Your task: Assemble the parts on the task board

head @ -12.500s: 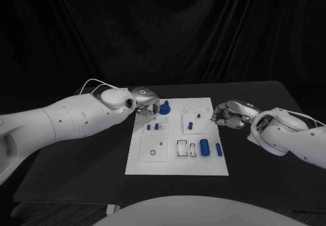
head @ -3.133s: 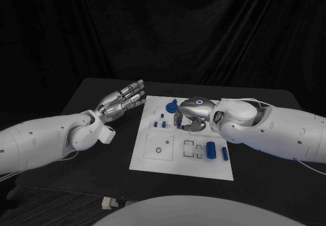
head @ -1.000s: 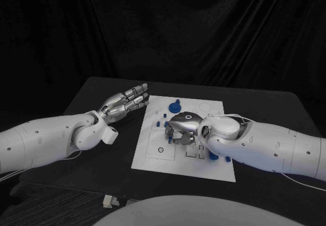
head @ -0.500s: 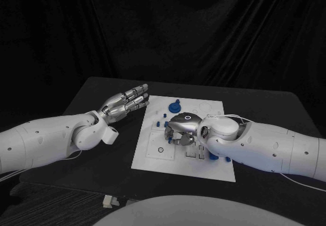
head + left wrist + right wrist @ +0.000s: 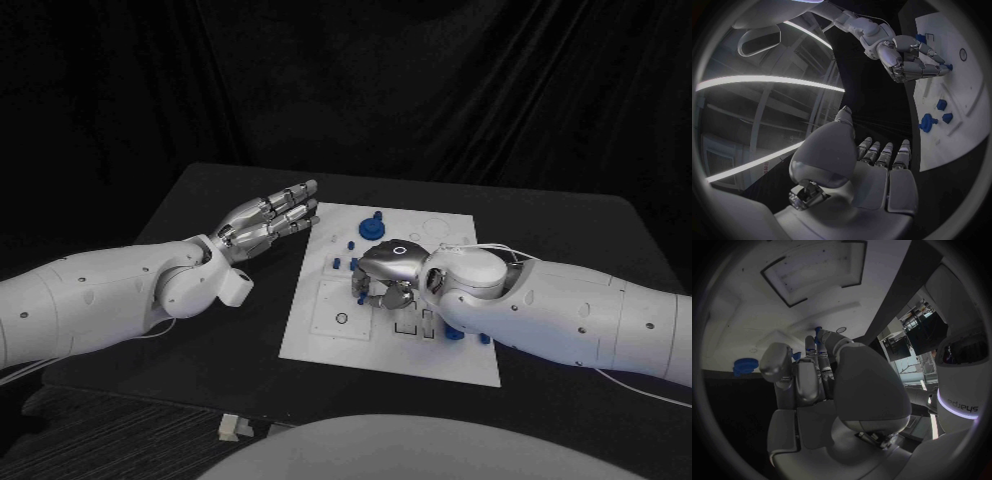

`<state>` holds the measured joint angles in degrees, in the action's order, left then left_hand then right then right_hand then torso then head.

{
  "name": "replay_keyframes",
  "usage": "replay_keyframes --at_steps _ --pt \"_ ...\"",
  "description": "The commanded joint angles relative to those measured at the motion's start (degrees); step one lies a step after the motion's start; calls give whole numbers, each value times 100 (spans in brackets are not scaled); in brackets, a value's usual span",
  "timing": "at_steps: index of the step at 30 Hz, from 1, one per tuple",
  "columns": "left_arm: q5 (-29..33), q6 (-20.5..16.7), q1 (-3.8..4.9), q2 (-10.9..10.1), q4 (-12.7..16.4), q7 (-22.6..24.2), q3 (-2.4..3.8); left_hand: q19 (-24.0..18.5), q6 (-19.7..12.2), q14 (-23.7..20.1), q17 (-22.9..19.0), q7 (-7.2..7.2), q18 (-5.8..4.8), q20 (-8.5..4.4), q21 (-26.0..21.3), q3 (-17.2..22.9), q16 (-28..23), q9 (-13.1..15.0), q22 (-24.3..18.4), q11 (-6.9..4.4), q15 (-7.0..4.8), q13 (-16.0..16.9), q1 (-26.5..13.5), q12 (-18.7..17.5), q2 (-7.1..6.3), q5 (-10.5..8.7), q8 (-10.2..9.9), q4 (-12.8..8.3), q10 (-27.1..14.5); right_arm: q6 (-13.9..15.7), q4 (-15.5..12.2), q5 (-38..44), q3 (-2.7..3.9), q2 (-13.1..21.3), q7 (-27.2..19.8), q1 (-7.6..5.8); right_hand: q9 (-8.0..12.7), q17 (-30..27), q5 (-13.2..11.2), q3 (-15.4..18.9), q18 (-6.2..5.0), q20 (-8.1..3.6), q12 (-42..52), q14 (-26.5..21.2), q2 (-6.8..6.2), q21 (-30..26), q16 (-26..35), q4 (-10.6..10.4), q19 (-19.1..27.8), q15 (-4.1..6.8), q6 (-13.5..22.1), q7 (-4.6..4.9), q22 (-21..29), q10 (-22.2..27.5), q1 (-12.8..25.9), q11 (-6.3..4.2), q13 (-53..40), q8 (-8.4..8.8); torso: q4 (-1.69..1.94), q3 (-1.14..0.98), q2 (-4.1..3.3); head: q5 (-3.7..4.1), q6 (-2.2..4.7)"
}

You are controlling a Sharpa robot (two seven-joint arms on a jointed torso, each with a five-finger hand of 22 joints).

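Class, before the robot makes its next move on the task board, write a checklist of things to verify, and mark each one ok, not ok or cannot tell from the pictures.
1. Left hand out of the way: ok. It is beside the task board, fingers spread, holding nothing.
2. Right hand over the work area: ok. It is above the board's middle, fingers curled down.
3. Right hand holds a part: cannot tell. A blue tip shows at its fingertips, but the grip is hidden.
4. Target slot visible: not ok. The right hand covers it in the head view.
5. Blue knob at the board's far end standing clear of both hands: ok.
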<state>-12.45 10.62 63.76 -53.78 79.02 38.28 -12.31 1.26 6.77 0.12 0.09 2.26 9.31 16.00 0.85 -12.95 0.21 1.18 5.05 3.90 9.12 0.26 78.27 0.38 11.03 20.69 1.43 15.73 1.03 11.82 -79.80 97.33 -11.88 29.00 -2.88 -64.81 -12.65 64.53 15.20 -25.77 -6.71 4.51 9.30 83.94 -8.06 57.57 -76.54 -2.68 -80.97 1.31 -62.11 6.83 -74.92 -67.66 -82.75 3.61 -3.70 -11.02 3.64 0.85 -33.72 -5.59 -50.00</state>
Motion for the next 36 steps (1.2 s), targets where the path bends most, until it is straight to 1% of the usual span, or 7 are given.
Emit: replay_keyframes --at_steps 1,15,26,32,34,36 --pt "44 105 -9 16 4 32 6 -15 15 -12 -9 50 96 40 9 -36 -21 8 14 -43 -9 9 23 14 41 -17 19 12 -13 -40 -9 113 0 1 160 21 -1 -9 51 -1 67 34 -23 38 11 -30 37 48 11 -43 13 41 -705 -30 -74 19 -11 22 1 -1 0 8 0" --pt "44 147 -16 38 -20 10 6 -5 30 -12 -9 88 98 47 15 -38 -21 10 37 -52 4 9 26 14 51 -14 26 11 -13 -18 -32 126 0 -21 134 28 -3 -7 66 -14 67 36 -21 35 12 -27 36 76 14 -44 9 45 -706 -48 -93 19 -17 31 -1 0 1 -2 0" --pt "44 176 -20 40 -25 -14 6 16 52 -12 -9 134 101 56 30 -35 -21 13 89 -42 24 10 44 16 62 1 35 -5 -11 -158 -68 126 0 -28 125 43 9 -41 56 -4 63 42 -24 18 -22 -51 57 102 31 -53 69 67 -701 -62 -64 32 -27 89 1 1 0 -19 0" --pt "44 205 -23 45 -14 -7 6 40 101 -9 -8 181 101 64 44 -29 -19 21 131 -35 43 12 69 20 80 21 53 -26 -5 -283 -71 126 0 -21 194 52 48 -131 -2 -18 46 70 -86 -36 -49 -173 115 132 94 -91 257 102 -671 81 -19 78 -22 234 1 -1 0 -18 0" --pt "44 214 -24 48 -11 -11 6 45 123 -9 -7 200 100 65 46 -29 -18 25 134 -38 46 12 74 20 83 22 62 -31 -5 -315 -70 126 0 -21 209 55 63 -160 -19 -27 41 80 -113 -55 -61 -208 133 140 115 -103 332 102 -663 152 -5 90 -19 284 2 0 1 -20 0" --pt "44 223 -25 52 -13 -15 6 48 130 -8 -7 207 100 66 48 -29 -18 26 140 -38 46 12 76 20 84 22 65 -33 -6 -347 -72 126 0 -18 221 60 87 -219 -56 -36 21 87 -175 -95 -90 -304 172 150 165 -98 461 75 -640 319 25 105 -12 368 3 0 0 -22 0"
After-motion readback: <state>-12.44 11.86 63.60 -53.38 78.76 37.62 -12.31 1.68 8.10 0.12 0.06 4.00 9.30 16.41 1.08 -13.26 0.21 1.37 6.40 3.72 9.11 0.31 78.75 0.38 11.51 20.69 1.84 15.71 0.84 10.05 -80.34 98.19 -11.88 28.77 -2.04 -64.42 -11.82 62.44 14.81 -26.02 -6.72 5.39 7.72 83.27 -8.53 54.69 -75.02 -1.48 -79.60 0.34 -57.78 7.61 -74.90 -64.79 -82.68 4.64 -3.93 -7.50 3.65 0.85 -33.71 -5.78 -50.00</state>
